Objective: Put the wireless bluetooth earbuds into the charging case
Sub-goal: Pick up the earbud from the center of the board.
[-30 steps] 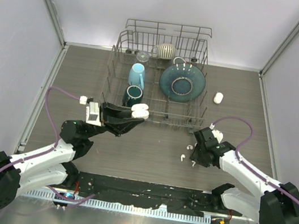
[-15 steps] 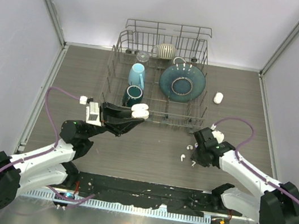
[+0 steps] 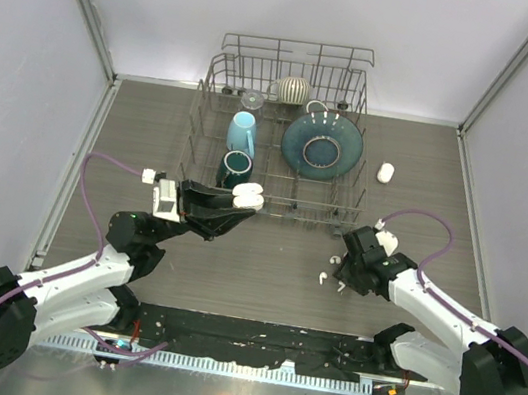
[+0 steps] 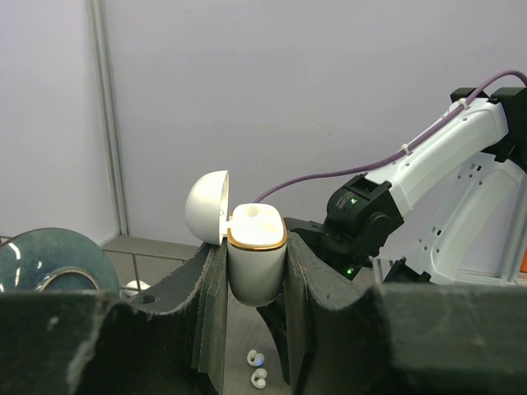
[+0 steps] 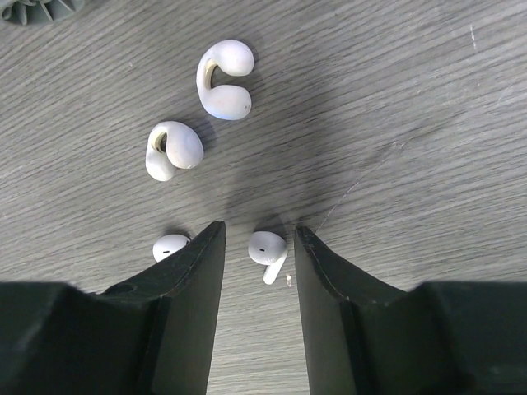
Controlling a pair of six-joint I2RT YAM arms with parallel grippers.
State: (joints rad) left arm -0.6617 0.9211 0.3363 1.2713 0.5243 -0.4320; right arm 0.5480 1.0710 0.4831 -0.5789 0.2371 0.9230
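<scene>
Clamping the open charging case [image 4: 256,239] upright in the left gripper [image 4: 254,276], straddling a stemmed earbud [image 5: 268,249] with the right gripper [image 5: 258,239], jaws parted.

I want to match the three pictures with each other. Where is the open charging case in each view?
Top external: the open charging case is left of centre, held in the left pincer, just before the dish rack.
Left wrist: at the centre, lid open.
Right wrist: not in it.
Shared landmark: the loose earbuds, visible in all three views.
</scene>
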